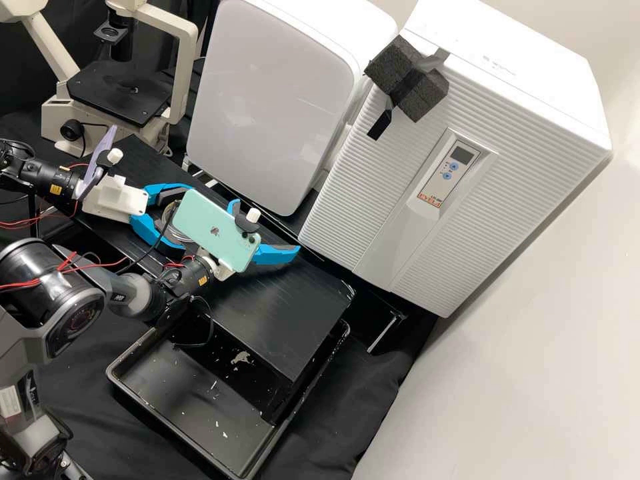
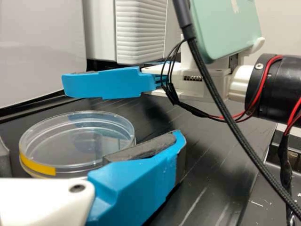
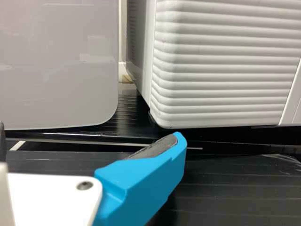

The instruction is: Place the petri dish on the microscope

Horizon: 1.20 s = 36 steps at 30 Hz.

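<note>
Your left pincer (image 1: 180, 220) stands wide in the high view, its blue fingers on either side of the petri dish (image 1: 175, 233), which sits on the black table (image 1: 267, 313). From the dish, the microscope (image 1: 120, 100) lies towards eleven o'clock, with its flat matte-black stage, and your right pincer (image 1: 265, 229), also spread and with nothing between its fingers, towards three. You look to be at the pick-up step: next you'd close the left pincer evenly on the round wall, then lift level before swinging to the stage. In the left wrist view, you see clear, glossy, shallow plastic with a yellow strip (image 2: 37, 165) on its side; a rough grey pad (image 2: 141, 150) overlaps the rim, but you can't be sure it touches. The right wrist view gives you a bent blue finger (image 3: 146, 179) before a ribbed white cabinet (image 3: 211, 70) and a smooth, round-cornered panel (image 3: 56, 61).
</note>
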Each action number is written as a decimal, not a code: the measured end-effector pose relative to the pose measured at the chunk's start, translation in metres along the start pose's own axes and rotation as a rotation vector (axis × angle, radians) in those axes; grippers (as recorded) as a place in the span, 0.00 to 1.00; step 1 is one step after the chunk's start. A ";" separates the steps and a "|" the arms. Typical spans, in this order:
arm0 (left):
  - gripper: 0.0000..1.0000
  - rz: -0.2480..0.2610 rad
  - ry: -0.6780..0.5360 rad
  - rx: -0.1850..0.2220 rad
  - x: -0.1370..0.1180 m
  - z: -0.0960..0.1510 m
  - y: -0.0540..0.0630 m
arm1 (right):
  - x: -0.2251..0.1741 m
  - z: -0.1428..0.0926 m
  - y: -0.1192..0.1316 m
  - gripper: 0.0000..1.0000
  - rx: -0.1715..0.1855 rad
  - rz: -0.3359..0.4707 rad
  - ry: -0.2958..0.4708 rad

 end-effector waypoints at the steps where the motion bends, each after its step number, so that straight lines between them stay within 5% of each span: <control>1: 1.00 0.001 0.001 0.001 0.000 0.000 0.000 | 0.000 0.000 0.000 1.00 0.000 0.000 0.000; 13: 1.00 0.051 -0.015 0.001 0.004 -0.001 -0.013 | 0.000 0.000 0.000 1.00 0.000 0.000 0.000; 24: 1.00 0.064 -0.018 0.000 0.003 -0.001 -0.013 | 0.000 0.000 0.000 1.00 0.000 0.000 0.000; 25: 0.00 0.066 -0.019 0.000 0.003 0.000 -0.013 | 0.000 0.000 0.000 1.00 0.000 0.000 0.000; 36: 0.00 0.070 -0.017 0.010 0.003 -0.001 -0.014 | 0.000 0.000 0.000 1.00 0.000 0.000 0.000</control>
